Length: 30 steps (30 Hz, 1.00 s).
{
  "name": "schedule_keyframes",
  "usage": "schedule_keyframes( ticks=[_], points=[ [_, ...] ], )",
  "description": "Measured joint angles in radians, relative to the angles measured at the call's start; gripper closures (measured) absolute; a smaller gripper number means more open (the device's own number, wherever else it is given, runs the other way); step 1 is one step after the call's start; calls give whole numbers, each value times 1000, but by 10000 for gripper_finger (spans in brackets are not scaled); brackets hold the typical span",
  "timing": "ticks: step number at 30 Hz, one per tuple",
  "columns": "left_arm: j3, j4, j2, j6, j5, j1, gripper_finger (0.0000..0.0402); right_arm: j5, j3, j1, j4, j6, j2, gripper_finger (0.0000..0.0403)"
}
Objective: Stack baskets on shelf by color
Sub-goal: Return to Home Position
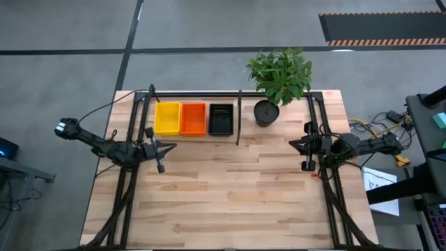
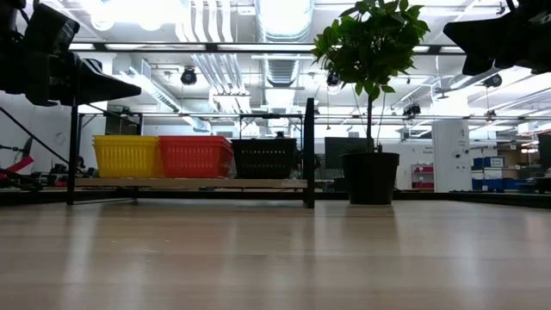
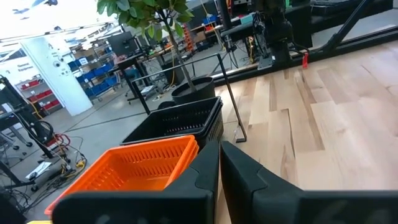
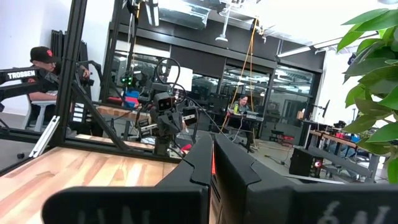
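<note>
Three baskets stand side by side on the shelf (image 2: pixel 189 182), bottoms on its pale board: yellow (image 1: pixel 166 118), red-orange (image 1: pixel 193 118) and black (image 1: pixel 221 119). The low view shows them in the same order: yellow (image 2: pixel 126 156), red-orange (image 2: pixel 195 157), black (image 2: pixel 264 158). My left gripper (image 1: pixel 170 146) hovers shut just on the near side of the yellow basket, above the table, holding nothing. In its wrist view the red-orange basket (image 3: pixel 140 165) and black basket (image 3: pixel 180 124) lie ahead. My right gripper (image 1: pixel 293 143) hovers shut at the table's right side, near the plant pot, and holds nothing.
A black round pot (image 1: pixel 266 112) with a leafy plant (image 1: pixel 281 72) stands to the right of the shelf's black rod frame (image 1: pixel 238 118). The wooden tabletop (image 1: pixel 230 188) stretches between the arms and toward the near edge. People sit in the room beyond (image 4: pixel 43 68).
</note>
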Motion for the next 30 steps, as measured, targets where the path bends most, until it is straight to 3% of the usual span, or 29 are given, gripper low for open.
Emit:
schedule_keyframes(
  ticks=[30],
  points=[
    [0, 0, 9, 0, 0, 0, 402, 0, 0, 0, 0, 0, 0, 394]
  ],
)
